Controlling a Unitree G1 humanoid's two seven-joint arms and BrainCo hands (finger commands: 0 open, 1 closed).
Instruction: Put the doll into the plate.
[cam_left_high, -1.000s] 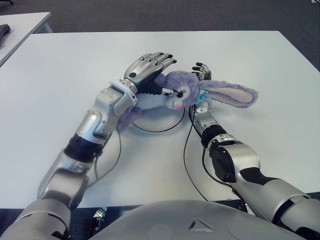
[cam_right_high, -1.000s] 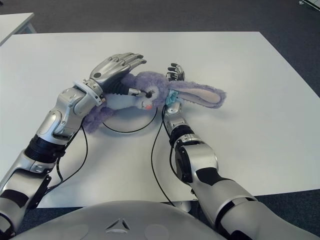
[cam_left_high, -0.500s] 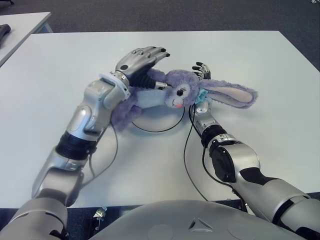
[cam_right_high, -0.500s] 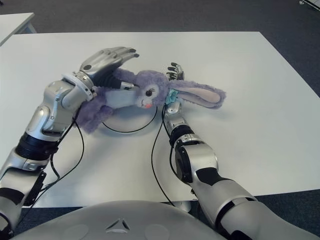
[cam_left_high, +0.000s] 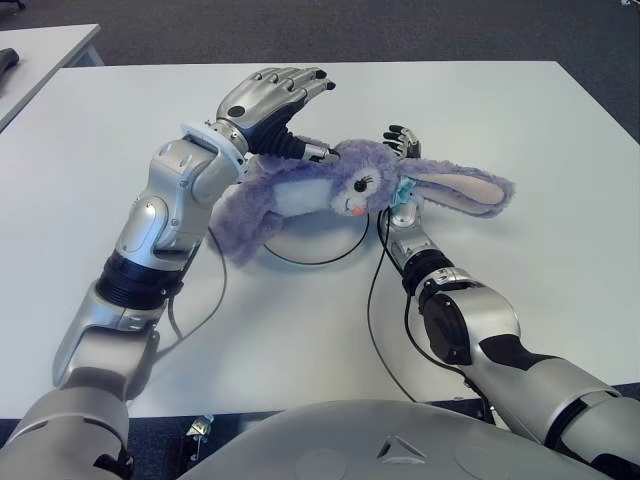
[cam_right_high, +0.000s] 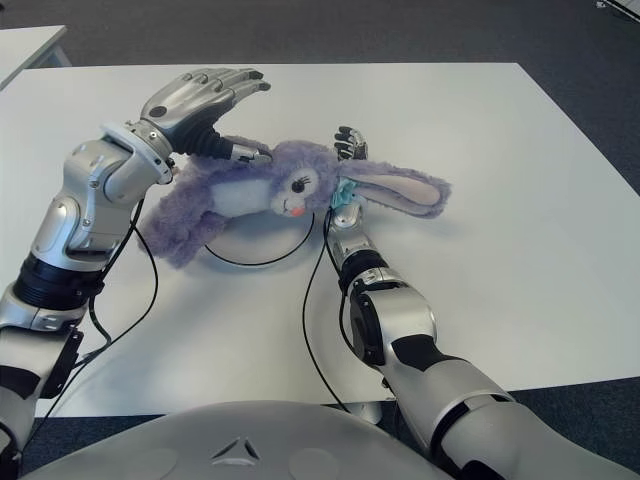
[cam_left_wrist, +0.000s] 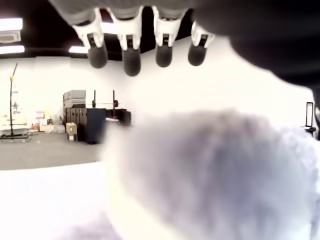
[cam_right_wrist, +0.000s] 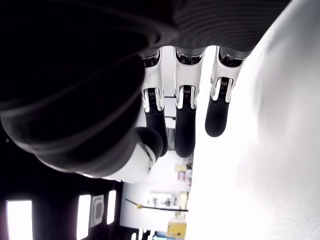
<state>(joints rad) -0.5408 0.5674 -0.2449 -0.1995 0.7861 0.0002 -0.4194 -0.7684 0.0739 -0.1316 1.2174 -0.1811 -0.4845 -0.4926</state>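
The purple plush rabbit doll (cam_left_high: 330, 185) lies on its side across the white plate (cam_left_high: 315, 242) with a thin dark rim, its long ears stretched to the right past the plate. My left hand (cam_left_high: 275, 95) hovers above the doll's back with fingers (cam_left_wrist: 130, 55) spread and holding nothing; its thumb is close beside the doll's head. The doll's fur (cam_left_wrist: 215, 170) fills the left wrist view below the palm. My right hand (cam_left_high: 402, 140) shows under the doll's ears, fingers (cam_right_wrist: 185, 120) partly curled and holding nothing.
The white table (cam_left_high: 500, 110) stretches wide around the plate. Black cables (cam_left_high: 372, 300) loop over it from my right forearm toward the front edge. A second white table (cam_left_high: 40, 50) stands at the far left with a dark object (cam_left_high: 8, 62) on it.
My left hand has risen up and to the left. The doll has settled over the plate. The right hand has not moved.
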